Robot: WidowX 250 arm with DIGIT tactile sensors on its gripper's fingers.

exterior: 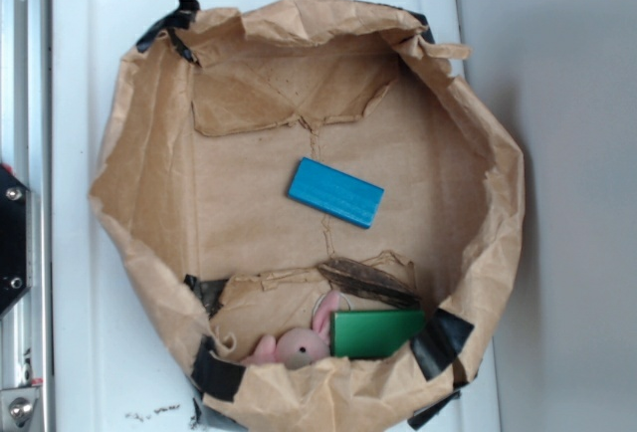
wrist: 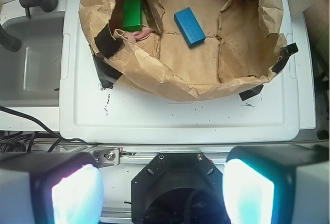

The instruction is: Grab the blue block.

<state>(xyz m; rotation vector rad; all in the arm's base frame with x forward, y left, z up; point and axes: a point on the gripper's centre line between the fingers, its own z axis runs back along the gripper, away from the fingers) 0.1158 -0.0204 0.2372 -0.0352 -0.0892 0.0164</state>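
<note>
Jaws of the gripper (wrist: 162, 190) stand spread and empty, well short of the blue block (exterior: 336, 192) lying flat mid-floor in the paper bag (exterior: 149, 203); judged light, rigid, best pinched across its 2 long edges.

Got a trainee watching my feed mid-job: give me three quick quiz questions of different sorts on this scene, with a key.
1. True or false: the blue block touches the green block.
2. Multiple choice: the blue block lies A) on the white lid, B) on the floor of the brown paper bag, C) between the gripper fingers.
3. Fill in: the pink toy lies beside the ____ block.

Key: 1 false, they lie apart; 2 B; 3 green. The gripper is open and holds nothing, well short of the bag.
</note>
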